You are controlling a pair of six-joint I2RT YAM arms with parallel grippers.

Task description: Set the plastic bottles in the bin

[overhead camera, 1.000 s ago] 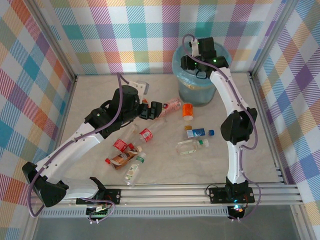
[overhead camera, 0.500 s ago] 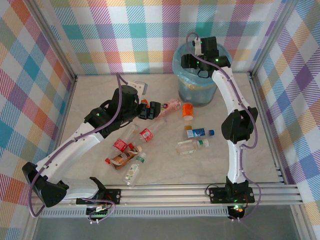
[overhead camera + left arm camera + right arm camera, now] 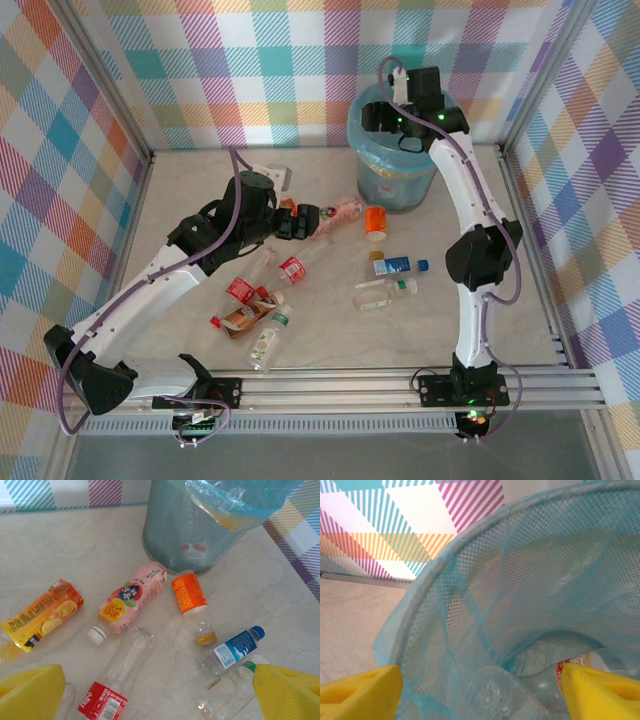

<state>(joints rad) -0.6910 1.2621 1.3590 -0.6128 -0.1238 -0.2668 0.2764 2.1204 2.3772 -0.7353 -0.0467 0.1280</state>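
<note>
My right gripper (image 3: pixel 388 118) hangs open over the bin (image 3: pixel 392 172), a grey-blue mesh bucket with a light blue liner (image 3: pixel 520 580). Below its spread yellow fingers (image 3: pixel 360 692) a clear bottle (image 3: pixel 495 700) lies inside the bin, apart from both pads. My left gripper (image 3: pixel 303 220) is open above the table, just left of a pink-labelled bottle (image 3: pixel 132 596). Around it lie an orange-yellow bottle (image 3: pixel 42 615), an orange-labelled bottle (image 3: pixel 189 594), a blue-labelled bottle (image 3: pixel 237 647), a clear red-labelled bottle (image 3: pixel 112 692) and a clear green-capped bottle (image 3: pixel 383 292).
Several more bottles (image 3: pixel 250 312) lie in a cluster at the front left of the table, near the left arm's forearm. Checked walls close in the marble-patterned table (image 3: pixel 520 320) on three sides. A metal rail (image 3: pixel 330 385) runs along the near edge.
My right gripper has drawn up and slightly back over the bin's mouth. The left gripper has barely shifted near the pink bottle.
</note>
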